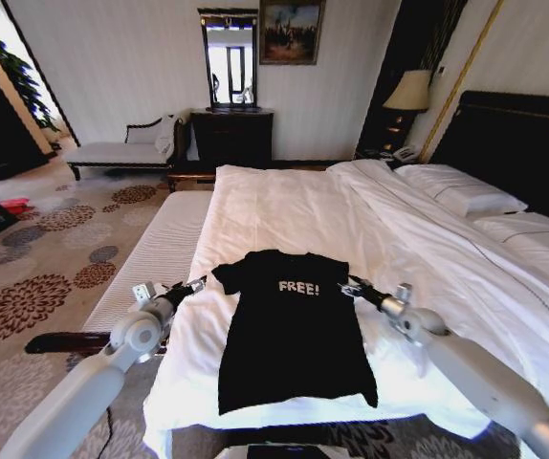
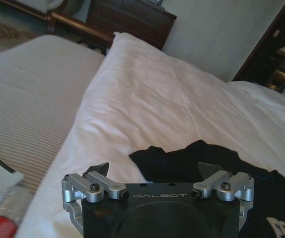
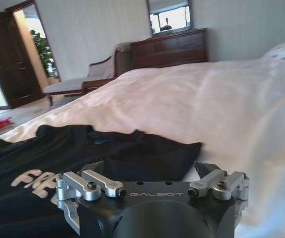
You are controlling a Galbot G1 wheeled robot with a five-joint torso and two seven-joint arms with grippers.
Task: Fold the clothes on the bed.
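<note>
**Both hands at the sleeves, right one already folded in**

Our black T-shirt lies flat and face up on the near end of the bed, collar toward the far side, hem at the near edge. We have the left hand just beside the left sleeve and the right hand beside the right sleeve, both with fingers spread and holding nothing. Whether either touches the fabric we cannot quite tell. Next, we judge, the left hand must pinch its sleeve.

The T-shirt is soft matt black cloth; the bed has smooth white cloth, slightly creased; both grippers are matt black plastic with brushed metal jaws
</note>
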